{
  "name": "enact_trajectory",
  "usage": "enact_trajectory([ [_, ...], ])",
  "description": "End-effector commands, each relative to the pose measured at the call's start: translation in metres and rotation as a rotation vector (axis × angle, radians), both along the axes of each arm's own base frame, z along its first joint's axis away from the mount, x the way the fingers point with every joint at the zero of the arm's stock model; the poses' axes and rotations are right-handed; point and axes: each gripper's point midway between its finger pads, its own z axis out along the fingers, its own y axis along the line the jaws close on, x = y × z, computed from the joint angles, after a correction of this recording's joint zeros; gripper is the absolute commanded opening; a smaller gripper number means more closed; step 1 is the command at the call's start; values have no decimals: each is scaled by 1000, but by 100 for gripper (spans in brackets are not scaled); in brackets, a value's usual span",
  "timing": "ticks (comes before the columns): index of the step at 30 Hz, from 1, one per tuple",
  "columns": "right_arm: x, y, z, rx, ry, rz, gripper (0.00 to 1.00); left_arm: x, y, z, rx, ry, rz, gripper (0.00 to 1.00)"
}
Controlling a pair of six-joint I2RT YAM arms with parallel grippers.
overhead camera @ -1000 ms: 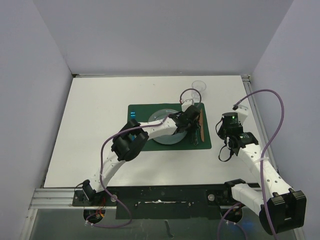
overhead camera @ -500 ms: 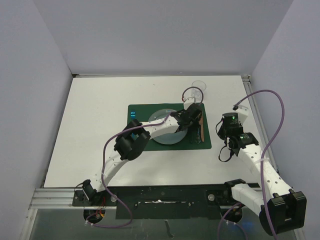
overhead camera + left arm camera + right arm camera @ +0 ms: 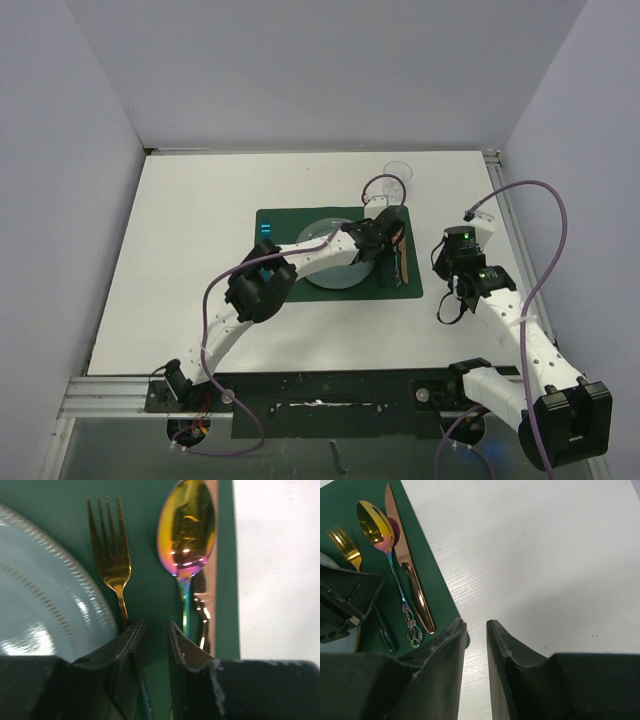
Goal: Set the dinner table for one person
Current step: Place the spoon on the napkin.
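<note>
The white worktop (image 3: 180,260) is carrying a dark green placemat (image 3: 300,217) near its middle, and the setting is taking shape on that placemat. A pale plate (image 3: 40,605) is sitting on its central part, with a gold fork (image 3: 111,555), an iridescent spoon (image 3: 187,525) and a copper knife (image 3: 402,550) lying side by side along its right strip, the knife nearest the placemat's right edge. The left gripper (image 3: 156,627) is hovering low over the placemat above the fork's handle, its jaws standing a narrow gap apart and gripping nothing; the fork-laying step is looking finished. The right gripper (image 3: 476,625) is waiting just off the placemat's right edge, jaws likewise slightly parted and empty. A clear glass (image 3: 398,172) is standing just beyond the placemat's far right corner. Next, the left arm is probably needing to lift straight up without nudging the cutlery, and the glass may be needing a place closer in
</note>
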Motion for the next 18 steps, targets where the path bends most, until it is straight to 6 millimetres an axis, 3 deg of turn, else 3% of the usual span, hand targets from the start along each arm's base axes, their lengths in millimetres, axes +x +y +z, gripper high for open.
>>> enact_trajectory([
  [1,8,4,-1,21,-28,7,25,6,27,55,71,-71,42,22],
  [5,10,6,-5,29,-22,13,25,4,32,60,95,-79,37,22],
  [11,9,4,-4,22,-23,9,25,2,25,49,113,-43,-1,22],
  [18,11,7,-6,29,-21,22,26,-29,38,43,223,28,-27,22],
])
